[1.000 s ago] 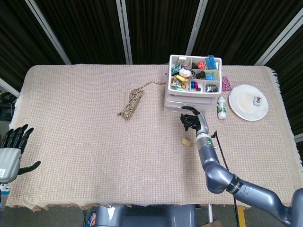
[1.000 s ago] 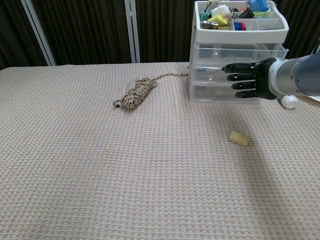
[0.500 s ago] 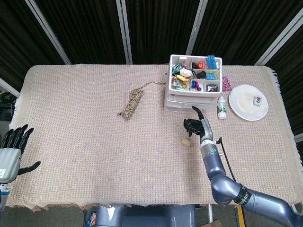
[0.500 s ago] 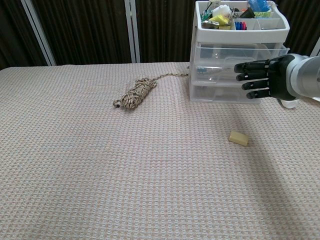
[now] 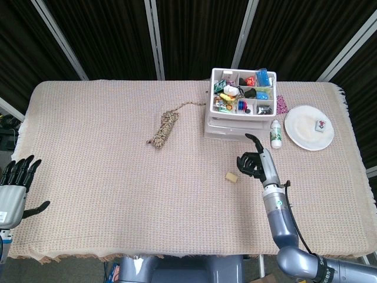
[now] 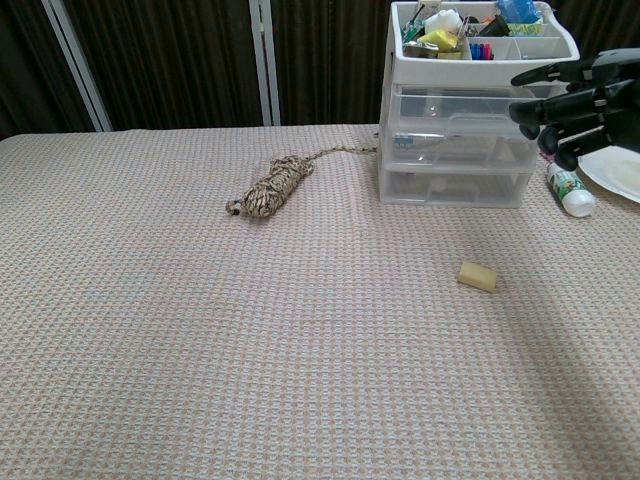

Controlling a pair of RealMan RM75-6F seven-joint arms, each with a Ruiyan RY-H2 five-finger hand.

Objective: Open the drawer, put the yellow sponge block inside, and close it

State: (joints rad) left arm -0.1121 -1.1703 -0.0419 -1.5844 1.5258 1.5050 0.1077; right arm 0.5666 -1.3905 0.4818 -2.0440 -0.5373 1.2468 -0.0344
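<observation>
The yellow sponge block (image 5: 231, 176) (image 6: 477, 276) lies on the cloth in front of the white drawer unit (image 5: 238, 125) (image 6: 455, 150). Both clear drawers look pushed in. My right hand (image 5: 256, 162) (image 6: 578, 98) hovers to the right of the sponge and in front of the unit's right side, fingers spread, holding nothing. My left hand (image 5: 15, 183) hangs at the table's near left edge, fingers apart and empty; only the head view shows it.
A coiled rope (image 5: 164, 127) (image 6: 271, 186) lies left of the drawer unit. A small white bottle (image 5: 275, 134) (image 6: 569, 190) and a white plate (image 5: 308, 127) sit to its right. The unit's top tray (image 6: 484, 28) holds several small items.
My right hand has drawn back from the drawer front, moving right and toward the near edge of the table. The sponge and my left hand have not moved.
</observation>
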